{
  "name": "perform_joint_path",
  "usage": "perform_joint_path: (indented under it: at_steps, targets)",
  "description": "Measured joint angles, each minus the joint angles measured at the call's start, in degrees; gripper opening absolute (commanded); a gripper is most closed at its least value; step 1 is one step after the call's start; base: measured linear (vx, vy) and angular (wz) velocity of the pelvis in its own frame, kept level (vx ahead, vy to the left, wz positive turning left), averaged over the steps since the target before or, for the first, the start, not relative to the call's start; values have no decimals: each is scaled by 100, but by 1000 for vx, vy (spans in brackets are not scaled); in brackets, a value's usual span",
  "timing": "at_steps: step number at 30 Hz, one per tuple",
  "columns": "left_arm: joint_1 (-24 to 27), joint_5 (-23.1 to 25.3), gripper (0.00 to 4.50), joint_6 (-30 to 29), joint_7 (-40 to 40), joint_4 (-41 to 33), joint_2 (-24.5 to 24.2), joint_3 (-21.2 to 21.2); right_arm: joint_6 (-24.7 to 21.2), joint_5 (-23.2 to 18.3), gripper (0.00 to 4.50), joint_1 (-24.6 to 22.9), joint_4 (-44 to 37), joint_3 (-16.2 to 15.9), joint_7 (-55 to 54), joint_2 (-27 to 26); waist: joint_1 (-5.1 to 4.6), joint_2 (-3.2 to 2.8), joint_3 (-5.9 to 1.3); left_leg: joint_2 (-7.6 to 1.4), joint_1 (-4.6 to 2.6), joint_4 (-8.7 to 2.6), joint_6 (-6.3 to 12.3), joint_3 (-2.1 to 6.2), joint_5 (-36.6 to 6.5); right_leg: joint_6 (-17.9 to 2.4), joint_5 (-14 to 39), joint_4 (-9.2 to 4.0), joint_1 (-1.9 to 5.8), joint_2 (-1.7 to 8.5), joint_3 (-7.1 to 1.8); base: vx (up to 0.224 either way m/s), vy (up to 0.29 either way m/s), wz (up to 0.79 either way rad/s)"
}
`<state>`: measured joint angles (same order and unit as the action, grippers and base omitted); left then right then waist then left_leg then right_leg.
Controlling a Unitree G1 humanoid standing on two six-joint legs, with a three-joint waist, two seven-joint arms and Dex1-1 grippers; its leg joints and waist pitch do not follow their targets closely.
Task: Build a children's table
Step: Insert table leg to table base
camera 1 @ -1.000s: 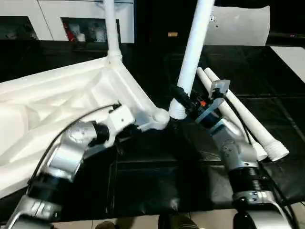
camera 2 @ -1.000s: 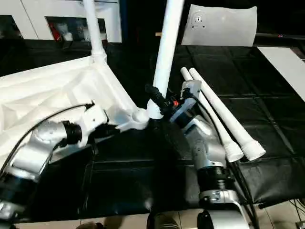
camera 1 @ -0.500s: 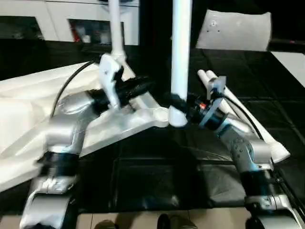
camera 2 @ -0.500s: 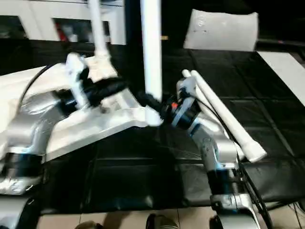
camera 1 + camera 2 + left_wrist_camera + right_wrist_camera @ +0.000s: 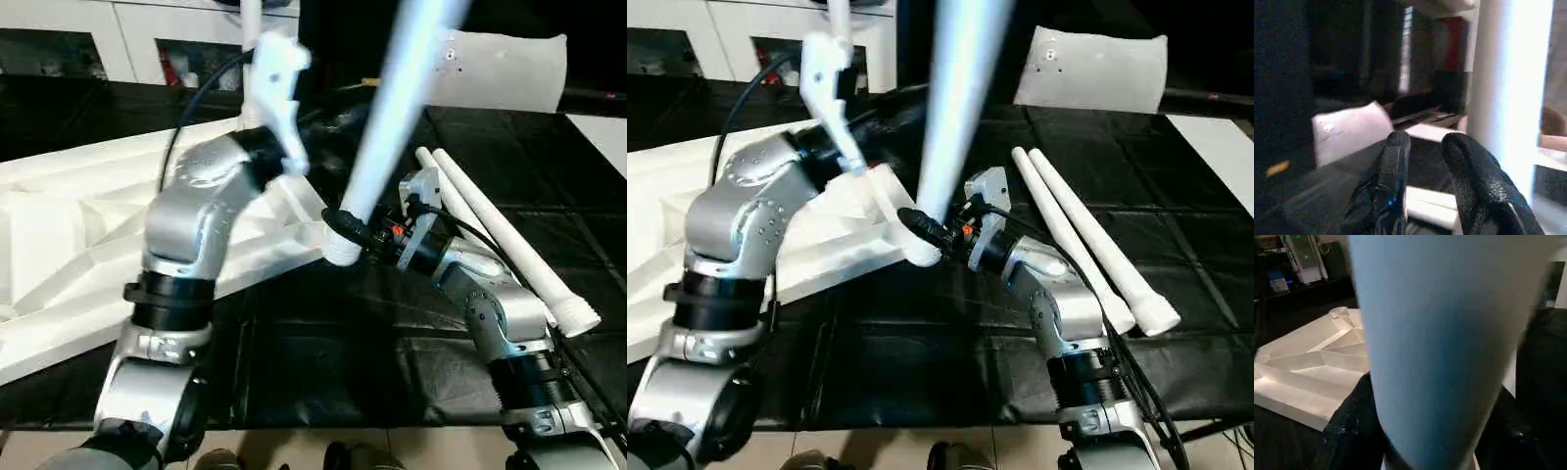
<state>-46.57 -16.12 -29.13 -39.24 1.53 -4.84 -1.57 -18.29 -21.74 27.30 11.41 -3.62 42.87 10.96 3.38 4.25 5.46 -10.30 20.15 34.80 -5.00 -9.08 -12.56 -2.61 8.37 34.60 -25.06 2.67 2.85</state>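
1. One tabletop (image 5: 69, 245), white, underside up with ribs showing, lying on the black-covered work table (image 5: 323, 362) at the robot's left. Near corner socket sits just beside the foot of the held leg; whether they touch, cannot tell.
2. Legs, four counted: one upright leg (image 5: 838, 15) at the tabletop's far corner, one held leg (image 5: 392, 108) tilted up and away, two loose legs (image 5: 1087, 245) lying side by side on the work table at the right.
3. One white pillow-like slab (image 5: 1097, 69) at the back right; one white cabinet (image 5: 127, 44) with dark compartments at the back left.
4. Right gripper (image 5: 351, 233): black fingers clamped on the held leg near its thick lower end.
5. Left gripper (image 5: 1425, 161): raised above the tabletop, fingers (image 5: 1393, 161) parted, nothing between them; the held leg runs just beside one finger, contact unclear.
6. Writing: none readable. Small dark marks on the slab, too small to tell.
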Motion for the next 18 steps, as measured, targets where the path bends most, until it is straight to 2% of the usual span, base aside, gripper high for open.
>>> perform_joint_path:
  at_steps: [6,8,13,14,18]
  targets:
    - [125,30,145,47,65,-116,11,-134,83,44,189,5,96,38,-132,-82,-20,1,0,-1,-1,27,-17,11,11,39,20,33,0,3,7,0,0,0]
    - [117,74,173,88,133,-48,-46,-130,93,47,189,27,138,94,-292,-154,-9,0,-1,0,-1,28,-29,16,19,51,13,35,1,3,8,0,0,0]
    - [153,294,199,202,198,375,-538,-35,22,237,189,165,266,114,-499,74,-29,0,0,-1,1,27,-46,28,39,58,1,35,3,0,17,0,0,0]
    - [172,372,217,251,195,411,-662,-43,25,255,189,165,287,114,-499,91,-31,0,-1,-1,2,27,-46,31,40,59,1,36,3,-1,19,0,0,0]
    - [420,745,219,302,-83,890,-1449,-211,110,410,189,183,501,201,-586,211,-50,-4,-3,-2,3,25,-47,33,40,58,0,37,2,-2,21,0,0,0]
